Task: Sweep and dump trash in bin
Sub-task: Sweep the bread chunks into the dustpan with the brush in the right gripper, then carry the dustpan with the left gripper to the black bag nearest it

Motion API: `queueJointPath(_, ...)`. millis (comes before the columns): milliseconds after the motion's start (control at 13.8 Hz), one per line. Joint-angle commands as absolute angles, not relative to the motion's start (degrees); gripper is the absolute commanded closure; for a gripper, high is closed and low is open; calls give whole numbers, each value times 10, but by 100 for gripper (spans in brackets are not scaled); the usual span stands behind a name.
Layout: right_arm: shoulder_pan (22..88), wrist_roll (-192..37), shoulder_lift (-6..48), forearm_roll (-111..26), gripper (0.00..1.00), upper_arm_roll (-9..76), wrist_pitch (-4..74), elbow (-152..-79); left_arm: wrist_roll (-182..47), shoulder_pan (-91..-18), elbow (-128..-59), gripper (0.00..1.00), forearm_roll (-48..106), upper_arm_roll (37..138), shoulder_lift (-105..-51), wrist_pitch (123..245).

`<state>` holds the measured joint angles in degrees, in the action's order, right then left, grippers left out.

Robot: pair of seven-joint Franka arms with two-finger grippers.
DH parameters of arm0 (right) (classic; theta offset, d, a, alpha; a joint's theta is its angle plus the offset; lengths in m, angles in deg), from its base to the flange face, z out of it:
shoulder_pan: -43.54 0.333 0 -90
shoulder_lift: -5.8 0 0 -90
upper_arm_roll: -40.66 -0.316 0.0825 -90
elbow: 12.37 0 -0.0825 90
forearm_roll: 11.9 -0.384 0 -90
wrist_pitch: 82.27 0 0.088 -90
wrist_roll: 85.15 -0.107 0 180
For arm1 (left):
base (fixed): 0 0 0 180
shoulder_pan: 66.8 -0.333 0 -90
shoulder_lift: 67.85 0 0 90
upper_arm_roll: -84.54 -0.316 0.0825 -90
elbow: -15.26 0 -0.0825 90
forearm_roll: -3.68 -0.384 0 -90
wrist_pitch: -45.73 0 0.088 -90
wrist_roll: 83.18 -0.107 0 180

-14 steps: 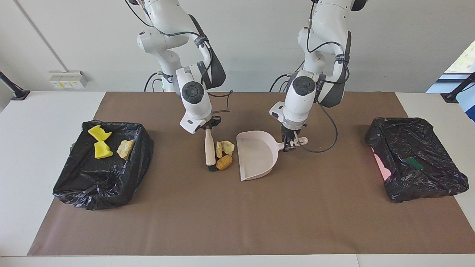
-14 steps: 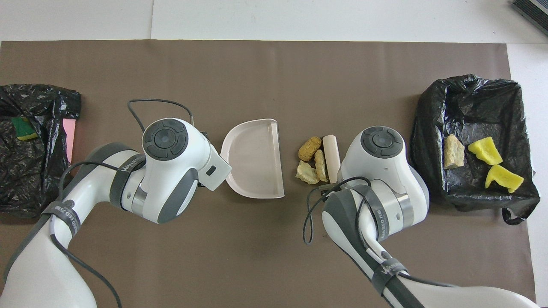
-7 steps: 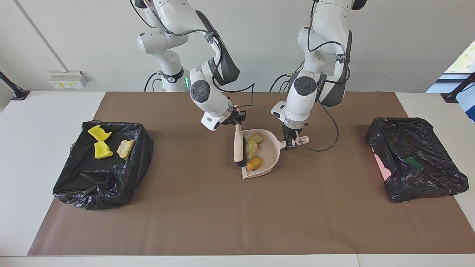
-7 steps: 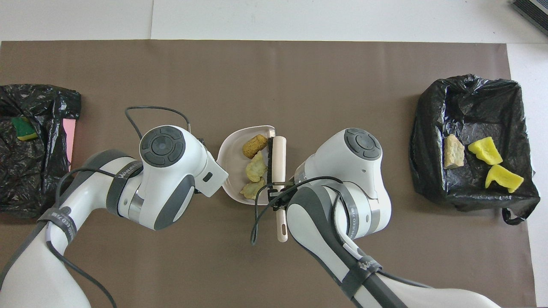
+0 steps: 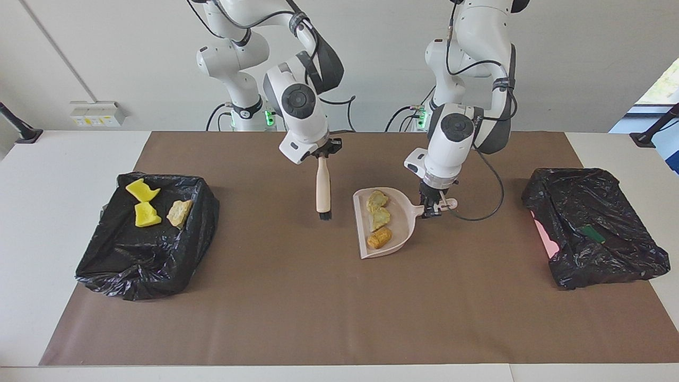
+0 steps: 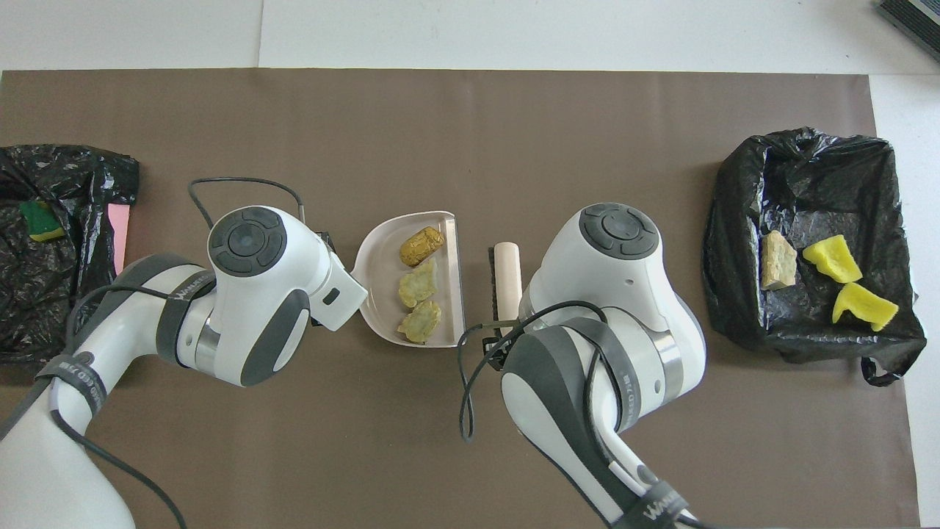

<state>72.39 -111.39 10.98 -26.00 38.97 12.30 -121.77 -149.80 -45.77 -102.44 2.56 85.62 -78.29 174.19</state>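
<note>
Three tan-brown chunks of trash lie in a row in the pale pink dustpan at mid-table. My left gripper is shut on the dustpan's handle. Beside the pan, toward the right arm's end, the beige brush hangs bristles-down over the mat, with my right gripper shut on its handle. The black-bagged bin at the right arm's end holds two yellow pieces and one tan chunk. In the overhead view both wrists hide the fingers.
A second black-bagged bin stands at the left arm's end, with a green item in it and a pink patch at its side. A brown mat covers the table.
The brush swept the three chunks into the dustpan, then rose and drew back toward the right arm's end. The dustpan shifted a little toward the left arm's end.
</note>
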Motion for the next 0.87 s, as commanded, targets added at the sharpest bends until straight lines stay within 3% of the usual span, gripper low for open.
queueJointPath(0, 762, -1160, 47, -234, 100, 385, 128, -1297, -1542, -510, -1025, 100, 23, 859, -763, 1736)
queueJointPath(145, 791, -1180, -3, -242, 100, 384, 219, -1387, -1578, -554, -1005, 100, 26, 858, -746, 1695)
queueJointPath(290, 804, -1181, -26, -270, 100, 381, 239, -1437, -1615, -611, -985, 100, 27, 860, -738, 1670)
queueJointPath(796, 860, -1239, -2, -306, 100, 381, 366, -1493, -1763, -809, -877, 100, 72, 854, -721, 1545)
